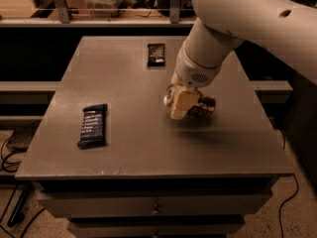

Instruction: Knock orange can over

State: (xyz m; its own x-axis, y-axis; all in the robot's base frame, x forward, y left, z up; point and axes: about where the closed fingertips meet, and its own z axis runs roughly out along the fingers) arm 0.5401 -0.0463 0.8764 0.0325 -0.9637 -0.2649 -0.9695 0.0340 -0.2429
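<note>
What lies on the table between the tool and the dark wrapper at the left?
In the camera view, only bare grey tabletop lies between the tool, low by the slim orange can, and the dark flat snack-bar wrapper.

Grey table (138,152): three items on the top, gripper (179,103) low over it, right of centre.
Near wrapper (93,125), dark, lies flat towards the left edge, long side running roughly front to back. Far wrapper (156,54), dark, lies flat near the back edge, well apart from the first. Orange can (205,106) is right of centre, partly hidden behind the gripper and close against it; contact and the can's tilt cannot be told.
</note>
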